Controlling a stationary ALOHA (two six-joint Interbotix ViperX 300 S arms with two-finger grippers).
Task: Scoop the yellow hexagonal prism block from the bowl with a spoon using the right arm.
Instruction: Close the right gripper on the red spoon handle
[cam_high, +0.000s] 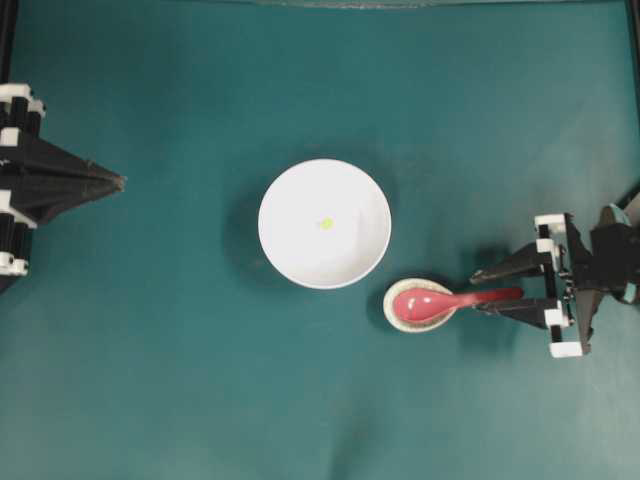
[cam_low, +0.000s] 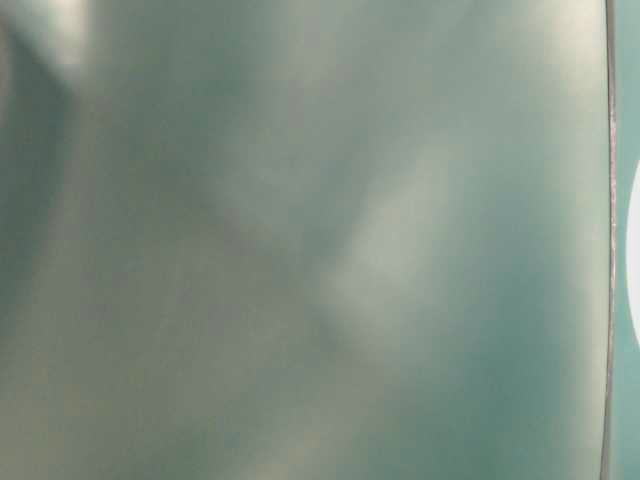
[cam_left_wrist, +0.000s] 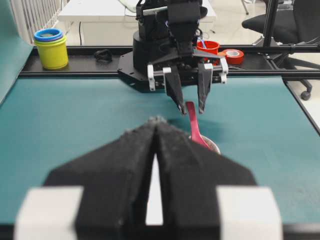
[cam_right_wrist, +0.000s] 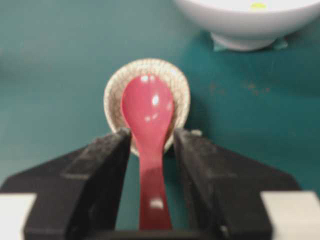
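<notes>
At the right of the green table, the right gripper (cam_high: 492, 290) straddles the pink spoon's (cam_high: 440, 302) handle, jaws spread (ready to pinch), its scoop resting in a speckled dish (cam_high: 396, 314); the yellow block (cam_high: 325, 223) sits in the white bowl (cam_high: 290, 255) to its left.

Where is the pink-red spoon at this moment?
In the overhead view the spoon lies right of centre, its scoop in the small speckled dish just below-right of the white bowl, its handle between the open right gripper's fingers.
</notes>
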